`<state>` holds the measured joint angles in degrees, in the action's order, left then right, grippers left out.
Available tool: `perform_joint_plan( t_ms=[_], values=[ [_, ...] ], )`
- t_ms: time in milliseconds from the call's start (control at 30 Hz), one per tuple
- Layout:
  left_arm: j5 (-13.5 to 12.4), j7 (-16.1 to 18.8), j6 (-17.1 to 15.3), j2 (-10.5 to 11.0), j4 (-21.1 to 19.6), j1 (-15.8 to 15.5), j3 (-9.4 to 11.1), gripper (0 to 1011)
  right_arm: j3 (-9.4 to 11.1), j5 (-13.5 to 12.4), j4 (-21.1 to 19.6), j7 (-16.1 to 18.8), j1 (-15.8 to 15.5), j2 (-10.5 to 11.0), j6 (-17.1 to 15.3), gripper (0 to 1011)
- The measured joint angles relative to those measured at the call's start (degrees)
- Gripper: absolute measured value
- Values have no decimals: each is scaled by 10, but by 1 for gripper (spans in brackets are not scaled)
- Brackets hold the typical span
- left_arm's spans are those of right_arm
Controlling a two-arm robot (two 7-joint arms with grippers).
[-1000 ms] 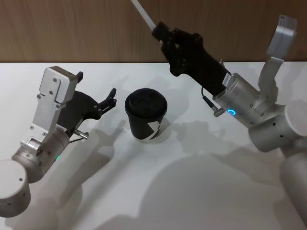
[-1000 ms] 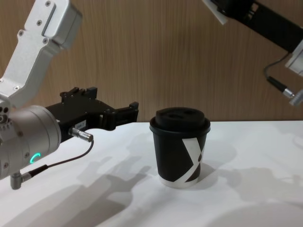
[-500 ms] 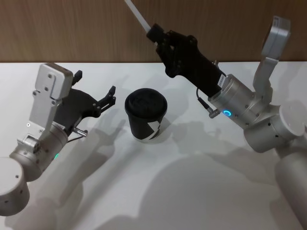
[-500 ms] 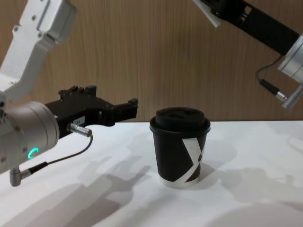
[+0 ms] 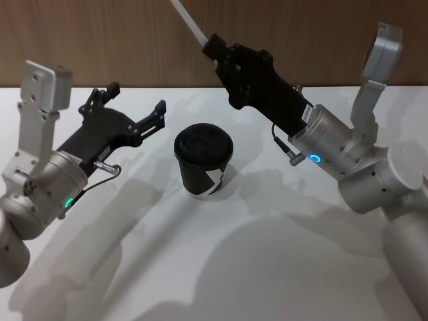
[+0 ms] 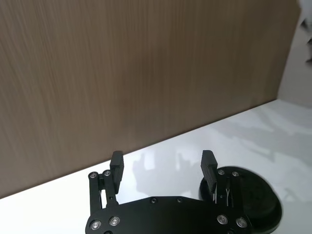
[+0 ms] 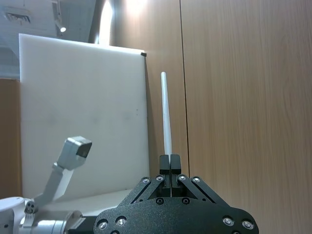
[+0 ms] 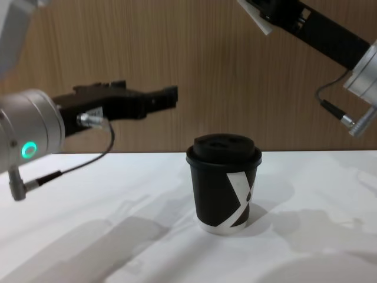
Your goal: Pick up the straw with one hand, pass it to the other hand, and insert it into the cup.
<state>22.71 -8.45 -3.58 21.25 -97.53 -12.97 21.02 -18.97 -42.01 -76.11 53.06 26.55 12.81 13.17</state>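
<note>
Here the right gripper (image 5: 214, 47) clamps the straw (image 5: 188, 19) high over the cup (image 5: 203, 164); left gripper (image 5: 137, 97) spread wide alongside.

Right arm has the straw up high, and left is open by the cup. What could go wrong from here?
1. The right gripper pinches the straw near one end, with most of its length free, so it may swing or slip when the open left gripper closes on it.
2. The left gripper hangs just left of the cup; a low path toward the straw might clip the cup and tip it.
</note>
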Motion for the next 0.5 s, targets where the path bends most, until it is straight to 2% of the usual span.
perform_joint_plan(
  t_ms=[433, 467, 500],
  values=[
    [97, -98, 3, 4, -33, -6, -28, 1001, -1, -1, 1, 1, 1, -1, 0, 16],
    [97, -98, 3, 4, -33, -6, -28, 1001, -1, -1, 1, 1, 1, -1, 0, 15],
    [109, -111, 6, 4, -35, -7, -31, 1002, -1, -1, 1, 1, 1, -1, 0, 16]
  ],
)
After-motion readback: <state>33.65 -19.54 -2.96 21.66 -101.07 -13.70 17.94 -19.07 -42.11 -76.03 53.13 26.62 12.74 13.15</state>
